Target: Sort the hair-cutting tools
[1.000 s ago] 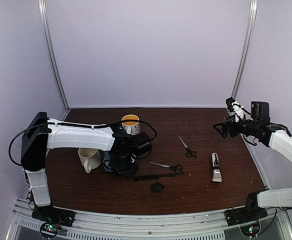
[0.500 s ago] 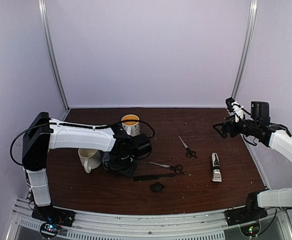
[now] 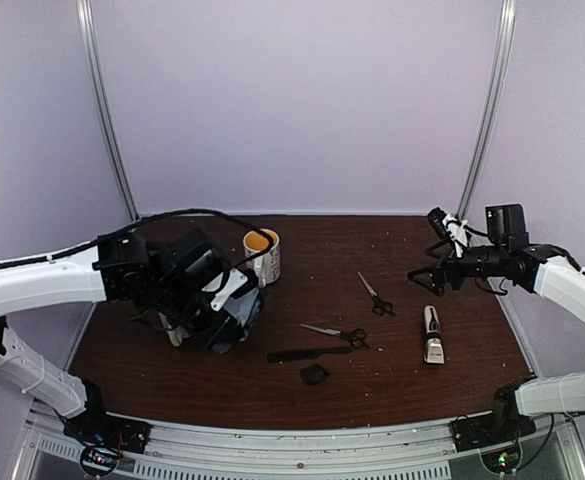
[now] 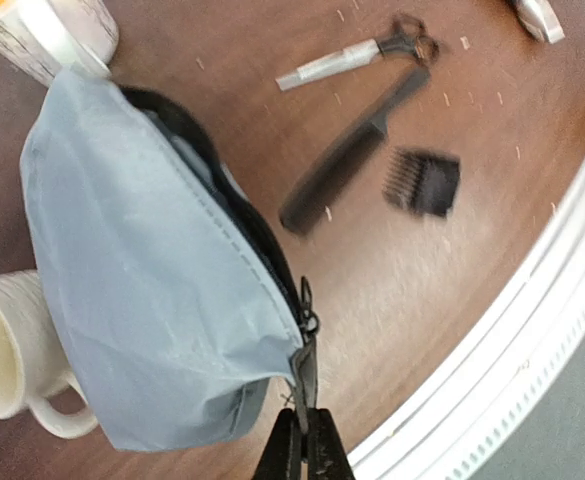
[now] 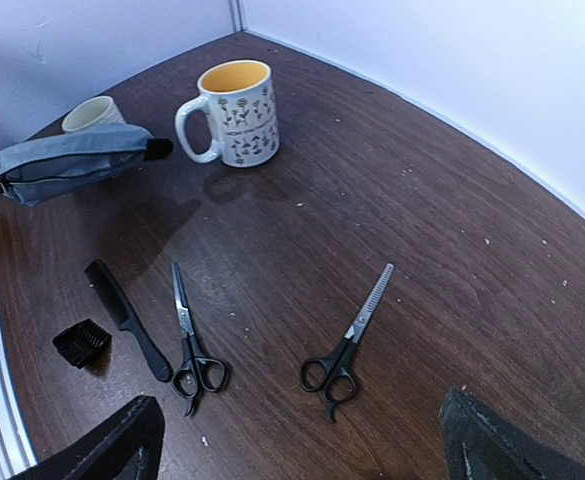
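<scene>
Contents of the dark brown wooden table [image 3: 392, 240], overhead view unless noted. Scissors, small, steel blades, black handles: two. One [image 3: 375, 294] lies right of centre with its handles towards the lower edge. The other [image 3: 337, 333] lies just below centre, handles to the right. In the right wrist view one blade of the first pair is toothed. Comb, long, thin, black plastic [image 3: 309, 353]: one, lying just below the second scissors and close to it. Clipper guard, small, black, toothed [image 3: 314, 374]: one, just below the comb and apart from it. Electric clipper, silver and black [image 3: 432, 333]: one, in the lower right, well apart from the comb. Pouch, grey fabric with a dark zip [image 4: 142, 290]: one, left of centre, mouth open. Mugs, cream ceramic: two. A patterned one with a yellow inside [image 3: 263, 252] stands upright above the pouch. A plain one [image 4: 2, 360] sits at the pouch's left and is largely hidden overhead. Left gripper [image 4: 302, 420]: pressed together on the tab at the end of the pouch's zip, at the bottom edge of its wrist view. Right gripper [image 5: 300, 420]: spread wide, holding nothing, raised above the table's right side.
</scene>
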You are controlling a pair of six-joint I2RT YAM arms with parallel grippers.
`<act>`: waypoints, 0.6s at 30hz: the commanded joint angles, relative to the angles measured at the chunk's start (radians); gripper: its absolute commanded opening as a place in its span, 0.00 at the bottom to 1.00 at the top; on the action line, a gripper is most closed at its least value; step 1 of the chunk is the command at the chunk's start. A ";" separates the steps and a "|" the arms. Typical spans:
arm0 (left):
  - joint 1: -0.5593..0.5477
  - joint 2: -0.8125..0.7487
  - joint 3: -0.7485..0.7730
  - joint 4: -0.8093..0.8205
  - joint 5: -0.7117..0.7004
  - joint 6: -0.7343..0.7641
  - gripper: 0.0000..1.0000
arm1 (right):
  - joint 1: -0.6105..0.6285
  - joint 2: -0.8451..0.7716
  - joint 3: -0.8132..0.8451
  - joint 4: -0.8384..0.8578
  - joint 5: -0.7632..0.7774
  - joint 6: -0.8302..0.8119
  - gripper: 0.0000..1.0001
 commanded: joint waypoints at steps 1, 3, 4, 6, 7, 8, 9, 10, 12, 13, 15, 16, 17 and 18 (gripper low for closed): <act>0.002 -0.122 -0.225 0.167 0.118 0.013 0.00 | 0.066 0.012 0.070 -0.110 -0.048 -0.104 1.00; 0.007 -0.158 -0.281 0.171 0.119 -0.040 0.00 | 0.133 0.025 0.089 -0.155 -0.022 -0.159 1.00; 0.007 -0.173 -0.305 0.179 0.129 -0.061 0.00 | 0.169 0.035 0.103 -0.180 -0.011 -0.185 1.00; 0.006 -0.215 -0.362 0.226 0.161 -0.084 0.00 | 0.243 0.067 0.138 -0.229 0.006 -0.235 1.00; 0.006 -0.253 -0.395 0.279 0.181 -0.086 0.00 | 0.294 0.084 0.156 -0.241 0.020 -0.251 1.00; 0.006 -0.284 -0.424 0.315 0.193 -0.085 0.00 | 0.329 0.103 0.171 -0.247 0.035 -0.263 0.98; 0.006 -0.310 -0.447 0.342 0.199 -0.074 0.00 | 0.358 0.122 0.187 -0.248 0.046 -0.274 0.96; 0.006 -0.331 -0.463 0.361 0.211 -0.054 0.00 | 0.387 0.142 0.204 -0.246 0.057 -0.281 0.94; 0.006 -0.367 -0.472 0.368 0.233 -0.014 0.00 | 0.439 0.189 0.250 -0.262 0.080 -0.295 0.89; 0.006 -0.383 -0.470 0.369 0.254 0.002 0.00 | 0.464 0.216 0.278 -0.283 0.090 -0.302 0.86; 0.006 -0.411 -0.466 0.374 0.310 0.027 0.00 | 0.509 0.271 0.348 -0.335 0.110 -0.301 0.81; 0.006 -0.421 -0.469 0.378 0.338 0.038 0.00 | 0.524 0.304 0.384 -0.357 0.119 -0.288 0.79; 0.006 -0.425 -0.471 0.376 0.354 0.049 0.00 | 0.529 0.338 0.419 -0.374 0.110 -0.274 0.78; 0.005 -0.427 -0.472 0.368 0.360 0.061 0.00 | 0.528 0.373 0.452 -0.395 0.083 -0.268 0.78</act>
